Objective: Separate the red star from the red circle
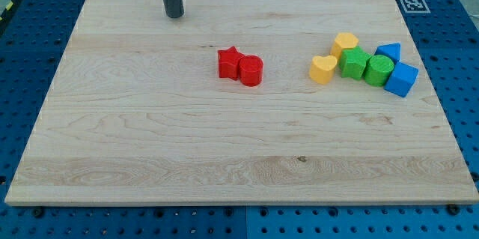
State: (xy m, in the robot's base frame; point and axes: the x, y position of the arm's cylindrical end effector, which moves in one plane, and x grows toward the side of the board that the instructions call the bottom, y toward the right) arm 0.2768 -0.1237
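Note:
The red star (229,63) and the red circle (251,70) sit touching each other near the middle of the wooden board (150,134), the star on the view's left of the circle. My tip (174,15) rests on the board near the view's top, up and to the left of the red star, well apart from both red blocks.
A cluster of blocks lies at the view's right: a yellow heart (323,69), a yellow block (345,43), a green block (354,64), a green circle (378,69), a blue triangle (389,51) and a blue cube (402,79). A marker tag (414,4) is beyond the top right corner.

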